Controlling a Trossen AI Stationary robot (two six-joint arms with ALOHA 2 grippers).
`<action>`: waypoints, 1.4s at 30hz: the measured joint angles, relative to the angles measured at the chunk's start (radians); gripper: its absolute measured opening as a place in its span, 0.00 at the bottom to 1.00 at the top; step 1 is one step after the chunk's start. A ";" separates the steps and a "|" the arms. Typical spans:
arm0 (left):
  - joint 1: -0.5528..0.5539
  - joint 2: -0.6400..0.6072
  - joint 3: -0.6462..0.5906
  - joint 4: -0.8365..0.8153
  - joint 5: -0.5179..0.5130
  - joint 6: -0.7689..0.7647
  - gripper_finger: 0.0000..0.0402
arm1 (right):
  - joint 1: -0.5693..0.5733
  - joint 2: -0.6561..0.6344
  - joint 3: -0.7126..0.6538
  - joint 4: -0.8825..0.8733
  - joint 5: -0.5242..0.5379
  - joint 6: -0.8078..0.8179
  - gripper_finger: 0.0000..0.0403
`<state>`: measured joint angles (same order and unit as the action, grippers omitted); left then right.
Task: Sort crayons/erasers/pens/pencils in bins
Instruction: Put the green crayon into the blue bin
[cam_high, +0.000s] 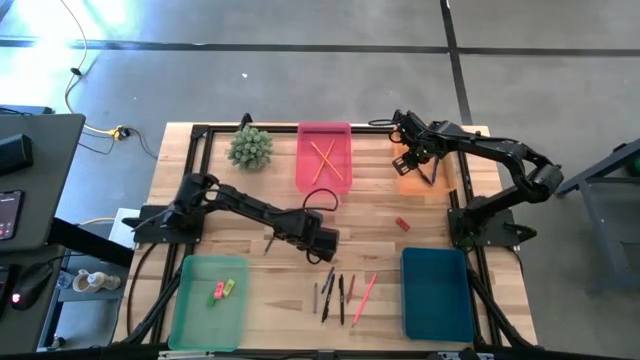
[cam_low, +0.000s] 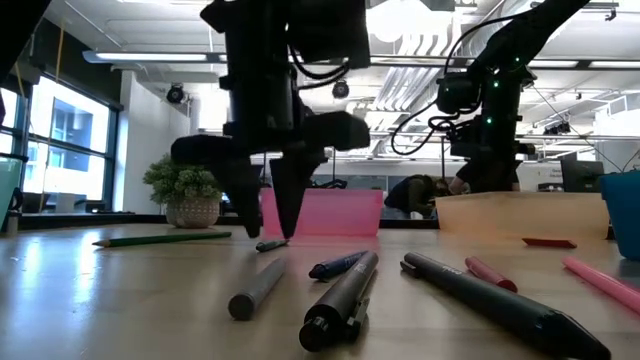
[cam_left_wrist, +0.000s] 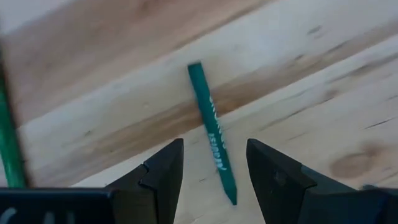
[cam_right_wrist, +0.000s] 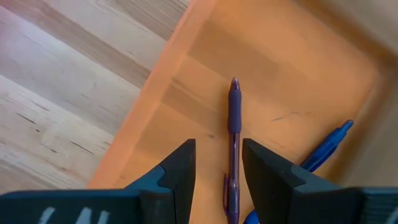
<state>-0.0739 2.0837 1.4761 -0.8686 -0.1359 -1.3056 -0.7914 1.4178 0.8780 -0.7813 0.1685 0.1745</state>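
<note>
Your left gripper hangs over the table mid-front, jaws parted and straddling a teal-green crayon that lies flat on the wood; nothing gripped. From above, the arm covers that crayon.

Right gripper is over the orange bin at the right rear. Its fingers stand apart around a purple pen, but you can't tell if they pinch it. A blue pen lies beside it, lower end cut off.

From above, the orange bin is mostly masked by the arm.

Pink bin holds two crossed pencils. Light green bin holds two erasers. Teal bin: looks empty. A red eraser is loose on the table. The loose sticks at front centre include pens.
</note>
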 joint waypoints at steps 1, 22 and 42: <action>-0.001 0.006 0.000 0.000 0.009 0.000 0.41 | 0.000 0.000 0.000 0.000 -0.001 0.000 0.30; -0.007 0.046 -0.004 -0.017 0.015 0.120 0.18 | 0.000 -0.133 0.000 -0.022 -0.035 -0.071 0.30; -0.002 0.042 -0.007 0.005 0.055 0.280 0.02 | 0.182 -0.175 0.000 -0.083 -0.119 -0.182 0.30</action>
<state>-0.0763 2.1254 1.4689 -0.8638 -0.0808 -1.0253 -0.6093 1.2433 0.8780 -0.8643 0.0492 -0.0079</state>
